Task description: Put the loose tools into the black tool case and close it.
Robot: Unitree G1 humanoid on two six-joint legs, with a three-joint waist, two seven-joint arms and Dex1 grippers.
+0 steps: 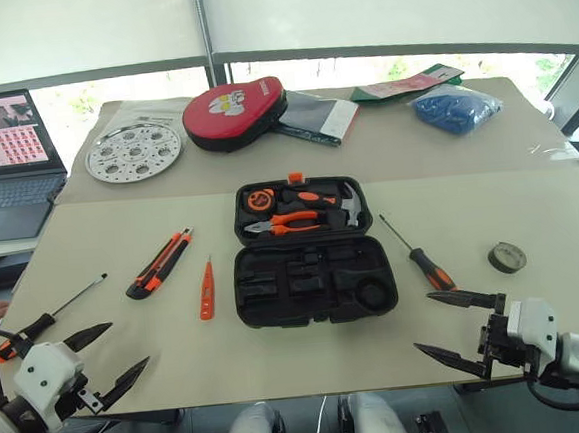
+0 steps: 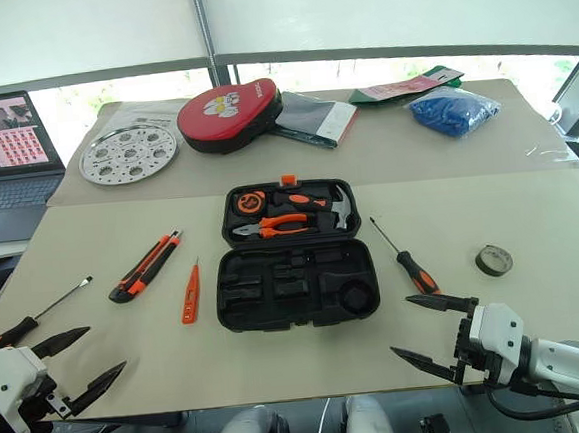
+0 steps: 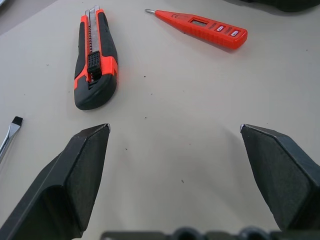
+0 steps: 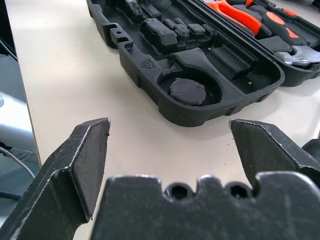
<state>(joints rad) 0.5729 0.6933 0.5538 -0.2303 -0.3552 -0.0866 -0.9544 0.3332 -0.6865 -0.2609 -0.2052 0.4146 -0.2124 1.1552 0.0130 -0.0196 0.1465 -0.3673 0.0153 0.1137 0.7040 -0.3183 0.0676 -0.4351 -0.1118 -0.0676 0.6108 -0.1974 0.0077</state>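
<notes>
Both tools stand wide and empty, low over the near edge of the desk (image 1: 530, 208): the left tool (image 1: 108, 356) at the near left corner, the right tool (image 1: 449, 329) at the near right.

The black tool case (image 1: 311, 255) lies open at the desk's middle, hinge line running left to right. Its far half carries pliers, hammer and tape measure; its near half shows empty recesses.

Left of the case, and ahead and rightward of the left tool:
- utility knife (image 1: 160, 264), long axis slanting from near-left to far-right;
- tester pen (image 1: 206, 289), between knife and case, lying roughly near-to-far;
- one screwdriver (image 1: 52, 317), closest to the left tool, handle toward the near left edge, shaft pointing far-right.

Right of the case:
- second screwdriver (image 1: 420, 254), handle end near, just ahead of the right tool's fingertips, shaft slanting far-left;
- tape roll (image 1: 507, 256), flat, toward the right edge, further out.

Judgement: none of the loose tools is stowed yet. Each arm has a screwdriver as its nearest item. The right tool's handle-first approach looks the more direct, with the case's near half close to its left.
</notes>
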